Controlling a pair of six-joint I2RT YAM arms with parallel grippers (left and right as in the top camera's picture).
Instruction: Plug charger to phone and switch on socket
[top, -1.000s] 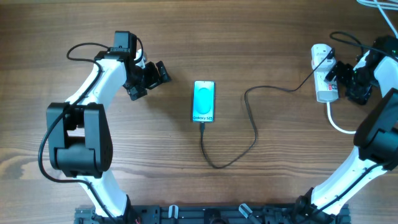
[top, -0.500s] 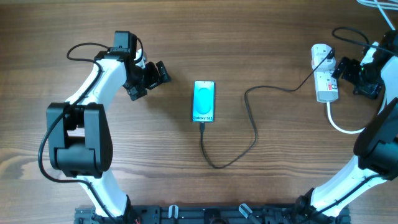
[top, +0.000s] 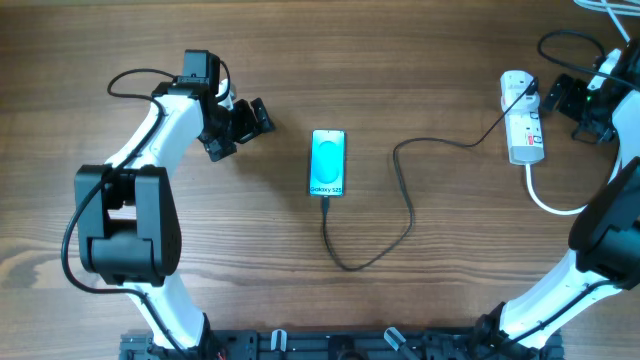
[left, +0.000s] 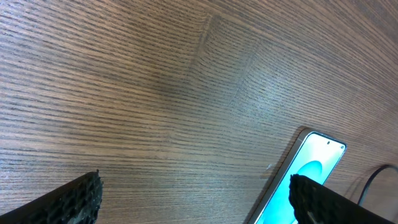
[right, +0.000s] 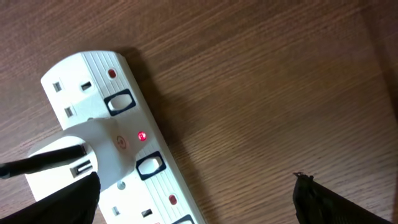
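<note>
Both claws gape wide, nothing held: left claw (top: 243, 133) sits left of the phone (top: 328, 162), right claw (top: 566, 110) just beside the socket (top: 521, 120) on the table's right side. Phone lies mid-table, with the charger (top: 440, 142) looping from its lower end to the socket. A red lamp (right: 142, 135) glows, so power looks on. Bump a switch (right: 150, 165) and you'd likely cut it. Snag the charger and the plug could pull out of the phone.
</note>
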